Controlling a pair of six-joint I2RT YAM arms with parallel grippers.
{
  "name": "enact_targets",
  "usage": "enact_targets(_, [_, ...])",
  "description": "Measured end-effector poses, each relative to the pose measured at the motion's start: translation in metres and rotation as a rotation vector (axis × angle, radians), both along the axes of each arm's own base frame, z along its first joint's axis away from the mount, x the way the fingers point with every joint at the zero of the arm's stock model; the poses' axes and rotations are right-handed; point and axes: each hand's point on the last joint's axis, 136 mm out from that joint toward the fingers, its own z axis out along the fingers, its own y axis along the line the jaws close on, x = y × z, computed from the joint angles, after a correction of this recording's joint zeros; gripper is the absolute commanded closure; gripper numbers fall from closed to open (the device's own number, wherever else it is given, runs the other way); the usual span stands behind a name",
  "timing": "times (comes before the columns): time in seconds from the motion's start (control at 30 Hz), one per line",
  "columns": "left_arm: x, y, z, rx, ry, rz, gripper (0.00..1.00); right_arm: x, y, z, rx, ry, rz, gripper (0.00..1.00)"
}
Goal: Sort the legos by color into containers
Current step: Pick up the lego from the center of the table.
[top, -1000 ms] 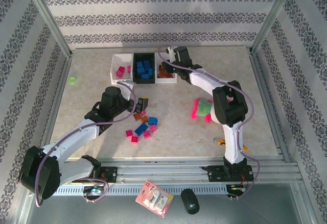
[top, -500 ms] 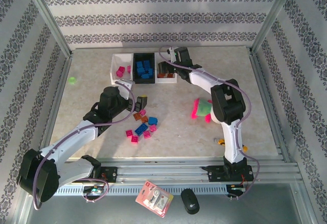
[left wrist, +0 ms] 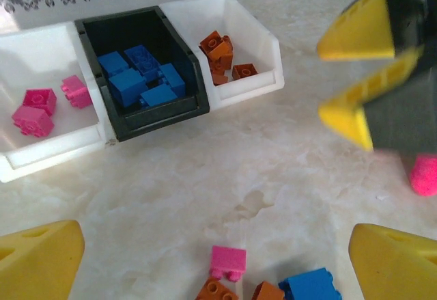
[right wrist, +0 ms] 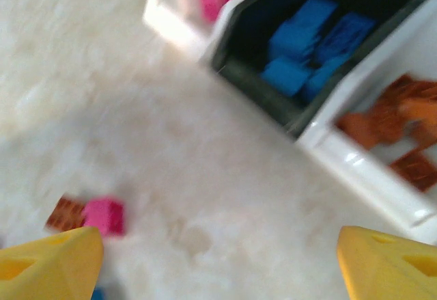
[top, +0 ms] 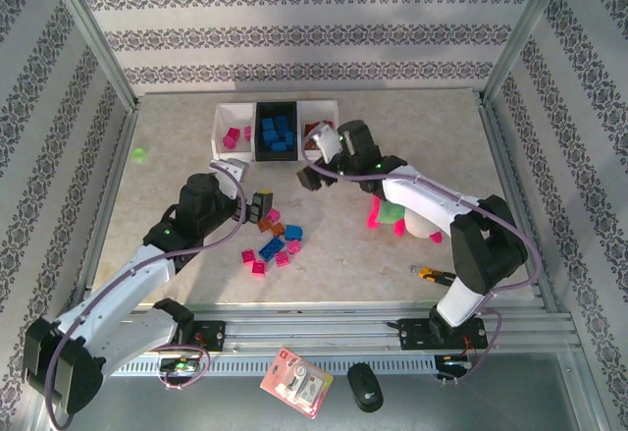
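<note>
The containers stand in a row at the back: a white bin [top: 228, 134] with pink legos [left wrist: 38, 110], a black bin [top: 278, 134] with blue legos [left wrist: 136, 78], and a white bin [top: 322, 136] with orange-brown legos [left wrist: 222, 52]. Loose pink, blue and orange legos [top: 275, 242] lie on the table in front. My left gripper [top: 261, 201] hangs open over their far edge, nothing between its fingers [left wrist: 42, 259]. My right gripper [top: 310, 173] is open and empty, just in front of the bins, its fingers [left wrist: 365, 74] seen in the left wrist view.
A neon pink-and-green toy [top: 389, 210] lies under the right arm's forearm. A small green bit [top: 139, 154] sits near the left wall. A yellow-and-black tool [top: 428, 274] lies at the front right. A card pack [top: 295, 382] and a black mouse [top: 364, 388] lie beyond the rail.
My right gripper has opened and drawn back from over the right white bin toward the loose pile. My left gripper has slid slightly nearer and left, still open.
</note>
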Motion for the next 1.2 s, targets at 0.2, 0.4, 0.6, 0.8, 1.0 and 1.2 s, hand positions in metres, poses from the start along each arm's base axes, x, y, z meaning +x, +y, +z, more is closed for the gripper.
enact_targets(0.2, [-0.038, 0.009, 0.010, 0.114, -0.028, -0.111, 0.01, -0.067, 0.029, -0.042, -0.112, 0.103, 0.160, 0.12])
enact_targets(0.4, [-0.078, 0.016, 0.009, 0.221, -0.052, -0.237, 0.01, -0.095, 0.050, -0.080, -0.168, 0.180, 0.219, 0.16])
enact_targets(0.6, [-0.092, 0.017, 0.002, 0.272, -0.055, -0.305, 0.01, -0.099, 0.044, -0.113, -0.236, 0.246, 0.188, 0.20])
enact_targets(0.8, [-0.095, 0.013, -0.012, 0.295, -0.025, -0.350, 0.01, -0.093, 0.042, -0.119, -0.253, 0.254, 0.148, 0.31])
enact_targets(1.0, [-0.095, 0.011, -0.014, 0.303, -0.027, -0.368, 0.01, -0.085, 0.034, -0.125, -0.276, 0.264, 0.075, 0.39])
enact_targets(1.2, [-0.094, 0.010, -0.018, 0.320, -0.017, -0.384, 0.01, -0.076, 0.026, -0.127, -0.295, 0.254, 0.025, 0.47])
